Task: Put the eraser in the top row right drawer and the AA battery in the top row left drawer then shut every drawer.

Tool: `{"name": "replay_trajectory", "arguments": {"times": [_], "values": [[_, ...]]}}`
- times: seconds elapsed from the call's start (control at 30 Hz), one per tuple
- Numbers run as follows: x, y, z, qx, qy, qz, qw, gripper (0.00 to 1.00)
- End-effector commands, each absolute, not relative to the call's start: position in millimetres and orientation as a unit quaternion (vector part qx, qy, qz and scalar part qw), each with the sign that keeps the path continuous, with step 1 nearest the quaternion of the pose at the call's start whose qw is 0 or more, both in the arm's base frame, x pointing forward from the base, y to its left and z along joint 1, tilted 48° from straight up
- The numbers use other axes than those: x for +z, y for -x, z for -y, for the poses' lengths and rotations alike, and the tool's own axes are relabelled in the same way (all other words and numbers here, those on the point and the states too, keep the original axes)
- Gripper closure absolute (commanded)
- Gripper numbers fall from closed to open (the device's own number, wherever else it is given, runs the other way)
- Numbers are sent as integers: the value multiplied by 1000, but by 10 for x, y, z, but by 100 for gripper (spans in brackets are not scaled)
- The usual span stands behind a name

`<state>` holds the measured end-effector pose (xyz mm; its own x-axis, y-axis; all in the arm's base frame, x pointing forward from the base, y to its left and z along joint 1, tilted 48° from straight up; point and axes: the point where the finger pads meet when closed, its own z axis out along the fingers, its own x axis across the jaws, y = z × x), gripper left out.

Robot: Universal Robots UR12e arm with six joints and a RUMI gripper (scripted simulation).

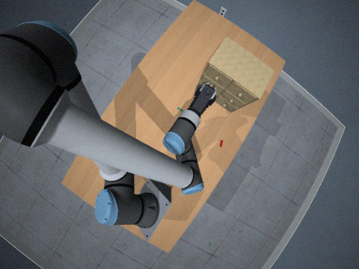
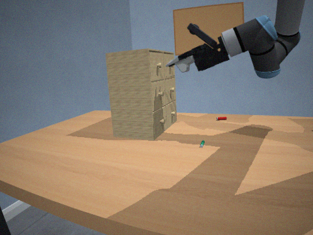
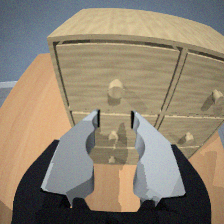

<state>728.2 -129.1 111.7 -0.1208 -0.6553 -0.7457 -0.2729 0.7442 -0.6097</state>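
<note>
The tool (image 3: 115, 122) hovers in front of the top row of the chest (image 2: 130, 94), its two grey fingers set a narrow gap apart with nothing between them. In the wrist view the gap lines up just below the knob (image 3: 116, 90) of the top-left drawer (image 3: 115, 75), and the tips have not reached it. The exterior view shows the tool's tip close to the chest's upper front, level with the top row. All drawers appear shut and the chest stands upright on the worktop (image 2: 81, 173). A small red item, seemingly the eraser (image 2: 222, 118), lies on the worktop to the right of the chest. A small green cylinder, apparently the AA battery (image 2: 202, 143), lies in front of the chest, nearer the camera.
</note>
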Motion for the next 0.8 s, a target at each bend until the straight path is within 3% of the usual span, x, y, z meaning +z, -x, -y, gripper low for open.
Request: {"name": "replay_trajectory", "arguments": {"times": [0.0, 0.77], "values": [[1120, -7283, 1297, -165, 318, -730, 582, 80], [1119, -7308, 1300, -165, 318, -730, 582, 80]]}}
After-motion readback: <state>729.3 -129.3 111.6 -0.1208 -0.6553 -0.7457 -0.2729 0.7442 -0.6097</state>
